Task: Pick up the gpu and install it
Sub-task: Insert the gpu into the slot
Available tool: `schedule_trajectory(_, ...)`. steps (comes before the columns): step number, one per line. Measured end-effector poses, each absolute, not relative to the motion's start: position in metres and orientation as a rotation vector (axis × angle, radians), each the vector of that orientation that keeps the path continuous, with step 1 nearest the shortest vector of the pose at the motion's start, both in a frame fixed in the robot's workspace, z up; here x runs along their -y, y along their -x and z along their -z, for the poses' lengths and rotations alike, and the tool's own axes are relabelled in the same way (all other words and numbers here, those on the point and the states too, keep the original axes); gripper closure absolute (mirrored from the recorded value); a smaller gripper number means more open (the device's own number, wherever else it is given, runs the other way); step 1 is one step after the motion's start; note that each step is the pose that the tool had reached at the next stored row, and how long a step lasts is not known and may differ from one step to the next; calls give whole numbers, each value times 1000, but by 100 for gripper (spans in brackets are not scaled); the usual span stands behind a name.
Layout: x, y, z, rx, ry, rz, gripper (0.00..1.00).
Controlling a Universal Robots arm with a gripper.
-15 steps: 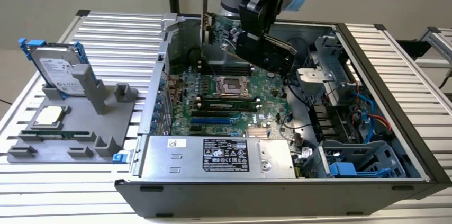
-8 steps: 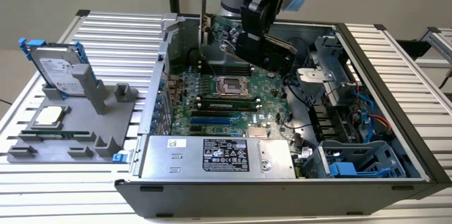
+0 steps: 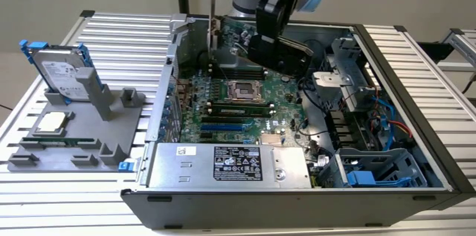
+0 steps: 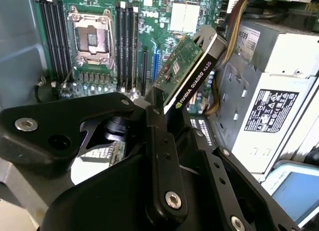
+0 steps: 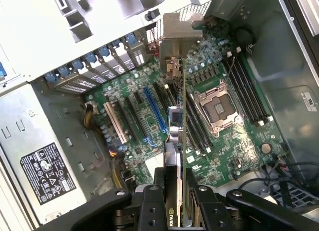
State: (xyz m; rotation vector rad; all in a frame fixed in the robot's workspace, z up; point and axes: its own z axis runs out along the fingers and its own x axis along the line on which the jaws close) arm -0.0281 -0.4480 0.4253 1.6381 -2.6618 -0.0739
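The gpu [image 3: 232, 34] hangs on edge over the far part of the open computer case [image 3: 405, 85], at about 12 o'clock of the case in the exterior view. Its silver end bracket [image 3: 213, 10] stands above the case rim. The gripper [image 5: 175, 183] is clamped on the card: in both wrist views black fingers [image 4: 158, 121] press its two faces, the cooler side and the green board side. The card is held clear of the motherboard [image 3: 246, 116], not seated. In the first wrist view it runs edge-on between the blue expansion slot [image 5: 155, 114] and the CPU socket [image 5: 217, 106]. Case contents in the exterior view: socket near centre, power supply [image 3: 227, 164] at 6 o'clock, drive cage [image 3: 372, 172] at 5 o'clock, loose cables [image 3: 391, 116] at 3 o'clock. Outside the case at 9 o'clock, on the slatted table [image 3: 119, 29], a grey fixture [image 3: 82, 121] holds a hard drive [image 3: 59, 71] upright, a processor chip [image 3: 52, 123] lying flat and a memory stick [image 3: 63, 141] in a groove. The card's connector edge cannot be made out. The gripper body covers the grip point in the exterior view, and the arm is cut off at 12 o'clock.
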Motion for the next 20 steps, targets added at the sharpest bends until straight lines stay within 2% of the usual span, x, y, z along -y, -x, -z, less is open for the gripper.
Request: schedule_trajectory(20, 448, 28, -425, 2554, -1797, 72, 100)
